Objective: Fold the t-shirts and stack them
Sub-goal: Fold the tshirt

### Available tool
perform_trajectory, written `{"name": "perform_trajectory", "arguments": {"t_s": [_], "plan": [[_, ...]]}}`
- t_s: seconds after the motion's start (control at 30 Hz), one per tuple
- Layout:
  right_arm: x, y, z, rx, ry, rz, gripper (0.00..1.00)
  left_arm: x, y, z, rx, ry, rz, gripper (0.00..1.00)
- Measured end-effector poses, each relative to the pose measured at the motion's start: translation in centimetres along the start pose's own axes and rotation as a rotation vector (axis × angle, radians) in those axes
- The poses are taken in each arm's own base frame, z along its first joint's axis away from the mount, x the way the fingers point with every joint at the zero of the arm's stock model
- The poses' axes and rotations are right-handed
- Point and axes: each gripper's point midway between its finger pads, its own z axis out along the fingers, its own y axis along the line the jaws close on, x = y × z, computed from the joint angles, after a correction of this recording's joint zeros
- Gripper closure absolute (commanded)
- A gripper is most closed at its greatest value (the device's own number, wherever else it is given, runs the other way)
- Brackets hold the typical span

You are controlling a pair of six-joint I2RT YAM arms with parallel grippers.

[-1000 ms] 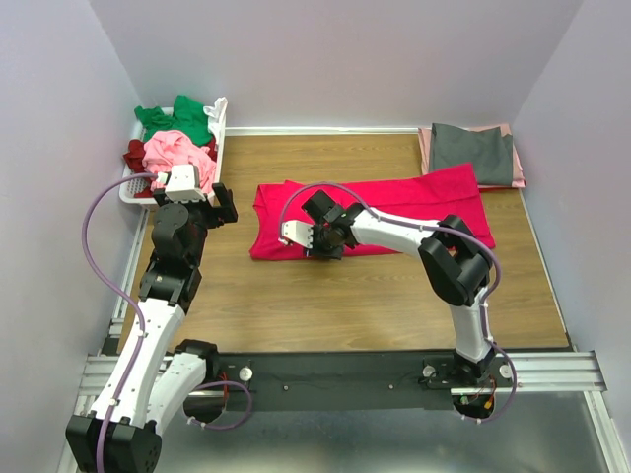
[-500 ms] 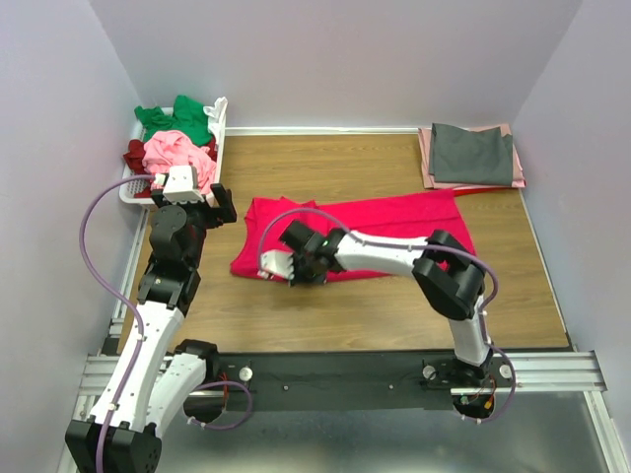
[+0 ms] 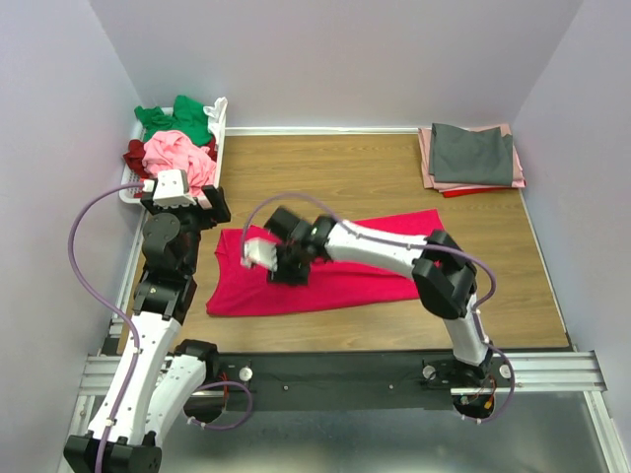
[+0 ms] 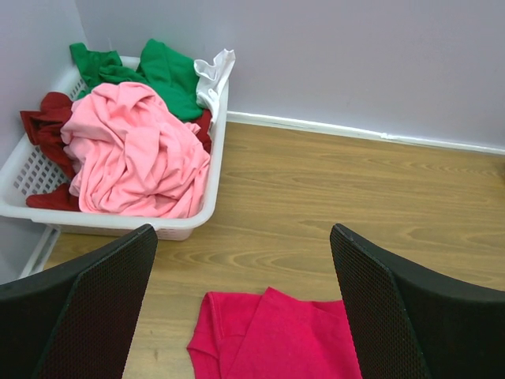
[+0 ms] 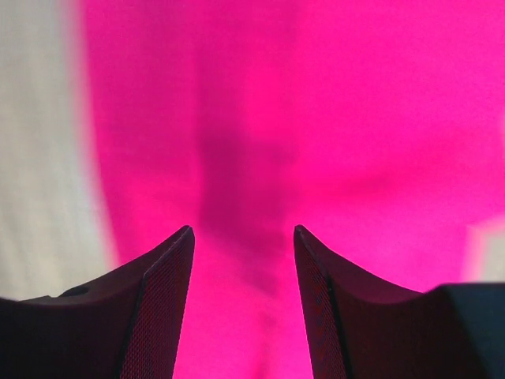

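Note:
The crimson-pink t-shirt lies flat on the wooden table, stretched from the near left to the middle right. My right gripper is just above its left part; in the right wrist view the jaws stand partly apart with the pink cloth filling the view beyond them. My left gripper is open and empty above bare table, near the basket. In the left wrist view the shirt's folded corner lies just below it.
A white slatted basket at the back left holds green, light pink and maroon tees. A folded stack at the back right has a grey tee on top, with pink and red edges showing.
My right gripper has moved left and toward the near edge, and the crimson-pink shirt has slid with it and flattened. My left gripper has drawn back a little to the left.

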Motion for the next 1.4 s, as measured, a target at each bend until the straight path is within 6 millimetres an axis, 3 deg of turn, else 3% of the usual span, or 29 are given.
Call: {"name": "perform_trajectory", "arguments": {"t_s": [0.23,0.3,0.37,0.57,0.67,0.83,0.93,0.97,1.13,1.27,1.4], "plan": [[0.7,-14.0,-6.1,0.161,-0.190,0.251,0.38,-0.1,0.2,-0.1,-0.010,-0.005,-0.001,0.02],[1.0,-16.8,-6.2,0.169,-0.240,0.317,0.35,-0.1,0.2,-0.1,-0.011,-0.005,-0.001,0.02],[0.9,-18.5,-5.1,0.146,-0.281,0.378,0.34,-0.1,0.2,0.0,-0.012,-0.003,0.000,0.02],[1.8,-18.1,1.1,0.004,-0.291,0.511,0.32,0.6,0.2,0.4,-0.016,0.019,0.005,0.02],[2.4,-17.0,2.7,-0.062,-0.286,0.563,0.32,0.8,0.2,0.6,-0.017,0.027,0.006,0.02],[2.2,-16.8,2.5,-0.103,-0.312,0.596,0.39,1.0,0.2,0.7,-0.018,0.032,0.008,0.02],[2.2,-16.5,2.5,-0.126,-0.320,0.611,0.61,1.0,0.2,0.7,-0.018,0.034,0.008,0.02],[2.3,-16.4,2.5,-0.131,-0.320,0.617,0.72,1.0,0.2,0.7,-0.018,0.033,0.008,0.02],[2.7,-16.4,2.7,-0.144,-0.318,0.649,0.97,1.1,0.2,0.7,-0.018,0.034,0.008,0.02],[3.0,-17.7,2.5,-0.120,-0.326,0.669,1.00,1.2,0.2,0.8,-0.018,0.037,0.009,0.02],[5.6,-21.9,1.3,0.000,-0.328,0.740,1.00,1.4,0.2,0.9,-0.019,0.044,0.011,0.02]]}}
